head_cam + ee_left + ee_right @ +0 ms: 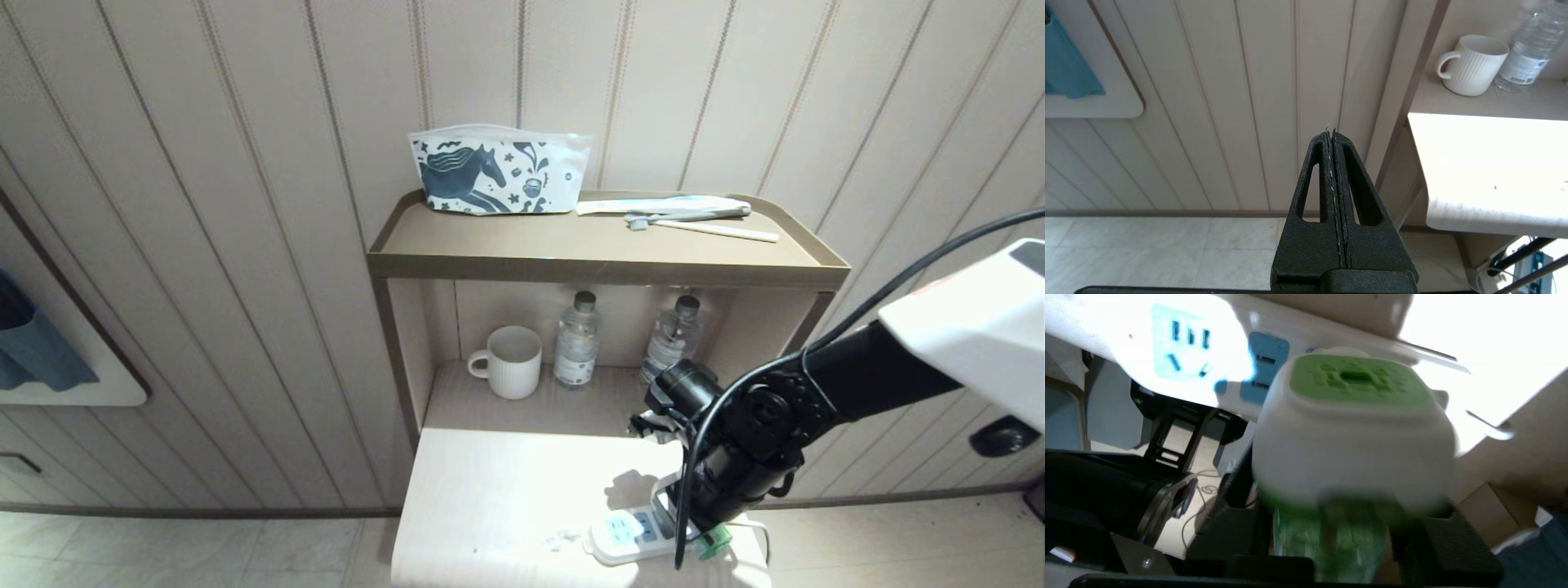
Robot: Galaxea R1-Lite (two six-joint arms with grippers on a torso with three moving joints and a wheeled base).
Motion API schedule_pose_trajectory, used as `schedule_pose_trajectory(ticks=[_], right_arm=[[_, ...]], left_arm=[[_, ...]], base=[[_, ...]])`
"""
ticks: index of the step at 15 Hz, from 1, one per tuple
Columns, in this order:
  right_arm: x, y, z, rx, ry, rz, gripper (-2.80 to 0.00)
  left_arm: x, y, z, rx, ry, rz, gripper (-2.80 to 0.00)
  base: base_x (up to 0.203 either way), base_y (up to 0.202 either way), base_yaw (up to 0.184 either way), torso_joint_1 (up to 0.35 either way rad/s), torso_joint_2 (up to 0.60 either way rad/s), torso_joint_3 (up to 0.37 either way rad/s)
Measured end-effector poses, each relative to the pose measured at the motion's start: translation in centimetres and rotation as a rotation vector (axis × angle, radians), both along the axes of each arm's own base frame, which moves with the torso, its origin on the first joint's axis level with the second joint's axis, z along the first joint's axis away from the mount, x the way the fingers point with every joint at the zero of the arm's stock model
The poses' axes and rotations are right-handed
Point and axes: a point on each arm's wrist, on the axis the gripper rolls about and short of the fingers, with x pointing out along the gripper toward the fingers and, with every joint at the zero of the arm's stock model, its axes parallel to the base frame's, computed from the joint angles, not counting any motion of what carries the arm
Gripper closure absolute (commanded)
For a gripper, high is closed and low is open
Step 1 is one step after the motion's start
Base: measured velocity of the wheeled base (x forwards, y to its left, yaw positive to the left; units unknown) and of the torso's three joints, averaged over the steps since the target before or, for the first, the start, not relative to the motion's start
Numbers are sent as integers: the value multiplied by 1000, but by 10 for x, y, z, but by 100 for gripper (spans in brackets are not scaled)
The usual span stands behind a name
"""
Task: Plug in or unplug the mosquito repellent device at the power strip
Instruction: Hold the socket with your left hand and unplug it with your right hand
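At the table's near right edge, the right gripper (1331, 522) is closed around the green bottle of the mosquito repellent device (1351, 433), held at the power strip (633, 535). Whether its prongs are seated cannot be told. The next move probably calls for steady travel along the socket's axis. The left gripper (1334, 134) hangs shut, left of the table.

Your right arm (816, 384) shows a white angular shell above matte black cylindrical links, with 1 black cable looping along it. Your left gripper (1334, 136) has 2 textured black fingers (1310, 183), each wedge-shaped with 1 long triangular cut-out.
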Motion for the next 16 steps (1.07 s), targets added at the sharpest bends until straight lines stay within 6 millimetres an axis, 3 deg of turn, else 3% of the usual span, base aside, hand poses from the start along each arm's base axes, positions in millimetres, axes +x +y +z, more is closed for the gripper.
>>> schedule_pose_trajectory(ticks=[14, 15, 16], right_arm=[[9, 3, 13, 14, -65, -8, -280], [9, 2, 13, 14, -66, -8, 0], [9, 2, 13, 13, -66, -7, 0]], left_arm=[[0, 0, 0, -1, 0, 0, 0], [0, 0, 0, -1, 0, 0, 0], [0, 0, 0, 0, 0, 0, 0]], base=[[0, 0, 0, 0, 0, 0], [0, 0, 0, 0, 0, 0], [0, 0, 0, 0, 0, 0]])
